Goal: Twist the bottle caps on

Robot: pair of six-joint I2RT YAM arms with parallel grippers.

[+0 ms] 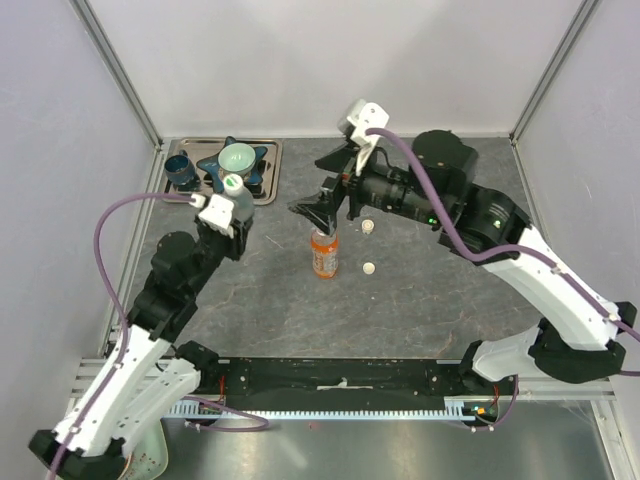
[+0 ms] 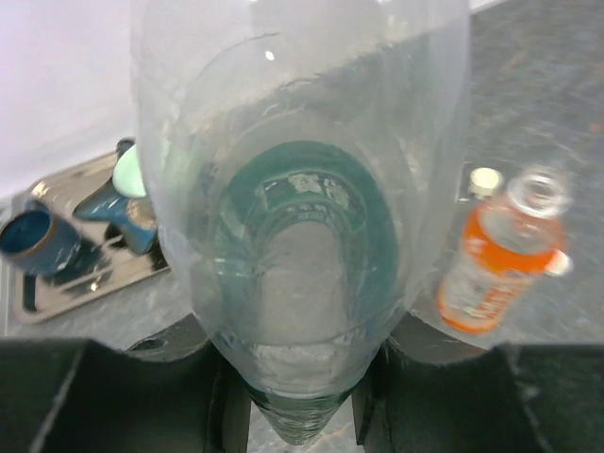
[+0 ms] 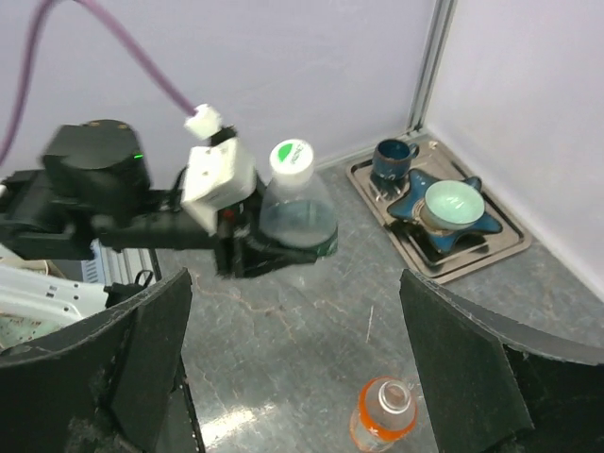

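1. Standing upright near the middle of the grey table (image 1: 400,310) is the orange bottle (image 1: 324,255). Its mouth is open, with no cap on it. The fill level cannot be read through the label and coloured plastic.
2. The right gripper (image 1: 322,212) hangs directly over that mouth, jaws spread wide with nothing held. From overhead the fingers cover the bottle's neck, so contact cannot be judged there. The right wrist view shows the bottle low in frame between the two fingers and clear of both.
3. The far cap (image 1: 368,227) and the near cap (image 1: 369,268), both white, lie loose on the table just right of the orange bottle. They are apart from it and from each other. In the left wrist view the near cap is half hidden behind the bottle's shoulder.
4. The green-tinted clear bottle (image 3: 297,215) is held off the table, upright, well left of the orange bottle. The left gripper (image 1: 236,212) has its jaws pinching the lower body. A white cap with green print (image 3: 292,159) sits on the neck; how far it is threaded down cannot be told.
5. This bottle nearly fills the left wrist view, blurred. The fingers are cut off at the bottom edge and the contents are not readable.
6. A metal tray (image 1: 273,150) sits at the far left corner. It holds a dark blue cup (image 1: 181,170), its interior too dark to read, and a blue star-shaped dish (image 1: 212,163). A pale green bowl (image 1: 238,157) sits in the dish.
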